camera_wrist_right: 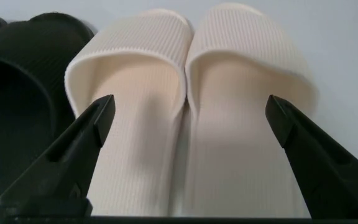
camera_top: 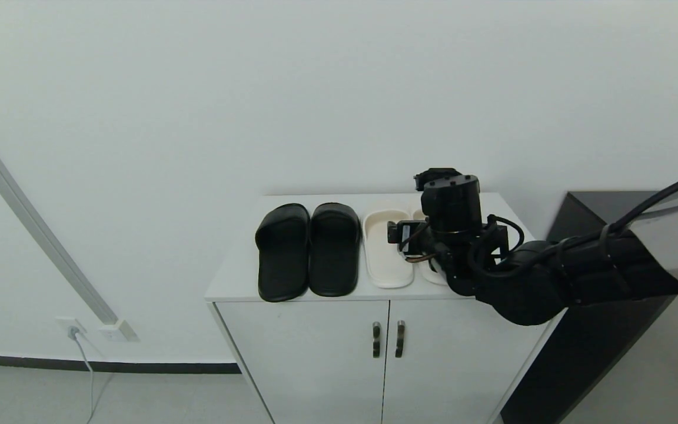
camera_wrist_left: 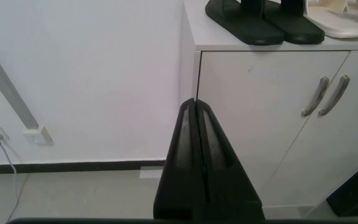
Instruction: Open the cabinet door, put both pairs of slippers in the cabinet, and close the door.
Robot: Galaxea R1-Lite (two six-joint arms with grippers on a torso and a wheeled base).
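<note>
R end effector (camera_wrist_right: 189, 106) over ribbed cream slippers (camera_wrist_right: 241, 130)

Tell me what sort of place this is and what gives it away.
Probably a plain indoor room, perhaps a lab mock-up of an entryway: a white cabinet against a bare wall, black slippers and cream slippers on top, a plugged-in wall socket low down.

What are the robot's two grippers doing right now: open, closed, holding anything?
Left gripper: closed, holding nothing.
Right gripper: open over the white slippers, holding nothing.
</note>
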